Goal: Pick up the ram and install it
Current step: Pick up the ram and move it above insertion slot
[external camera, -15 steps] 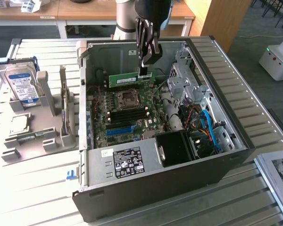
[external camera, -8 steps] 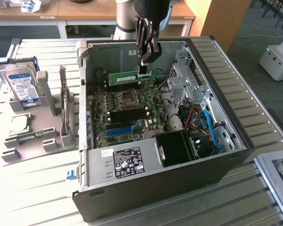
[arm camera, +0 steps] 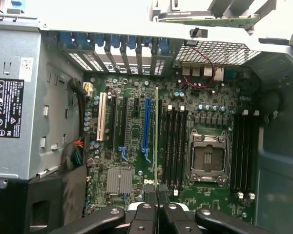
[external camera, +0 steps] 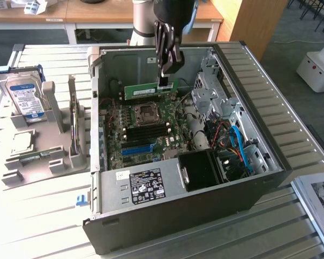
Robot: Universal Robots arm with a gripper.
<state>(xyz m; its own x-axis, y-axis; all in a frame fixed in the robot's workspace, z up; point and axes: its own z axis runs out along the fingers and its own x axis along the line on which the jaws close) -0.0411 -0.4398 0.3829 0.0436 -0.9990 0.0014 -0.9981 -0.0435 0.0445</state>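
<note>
A: Ext. view, status?
B: Gripper (external camera: 165, 80) clamped narrow on the ram (external camera: 146, 90), hanging over the open PC case (external camera: 270, 162). Pick-up done.
A: Wrist view?
B: Ram edge-on above the mobo, near the black memory slots (arm camera: 176, 146). Not seated yet.

This looks like a robotics lab or test workshop, probably set up in an office room. A robot arm's gripper (external camera: 166, 82) holds the ram (external camera: 147, 90) over an opened computer case (external camera: 178, 216) on a slatted metal table (external camera: 38, 226), with wooden desks (external camera: 97, 13) and grey floor (external camera: 291, 43) behind.
</note>
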